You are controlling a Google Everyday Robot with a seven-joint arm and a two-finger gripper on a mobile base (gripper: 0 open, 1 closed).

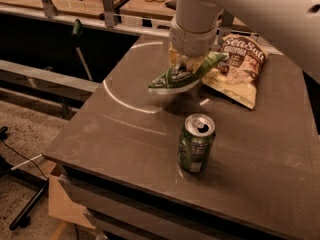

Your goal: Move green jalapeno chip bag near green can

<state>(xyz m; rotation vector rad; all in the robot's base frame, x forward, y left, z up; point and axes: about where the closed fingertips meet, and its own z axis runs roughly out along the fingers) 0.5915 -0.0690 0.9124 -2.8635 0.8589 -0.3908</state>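
Camera view: your end effector [189, 63] is hanging over the middle of the table [115, 129], toward the far edge, and is pinching the green jalapeno chip bag [181, 77] by its upper side. The bag is riding clear of the surface, tilted, with its low end pointing at the left edge; held this way, it is probably meant to travel without dragging. The green can [196, 143] is standing upright close to the near edge, apart from the bag. The Sea Salt bag [239, 64] is lying toward the far right corner, just beside the carried bag. Nothing is lying between bag and can. You are risking a tipped can when lowering beside it.
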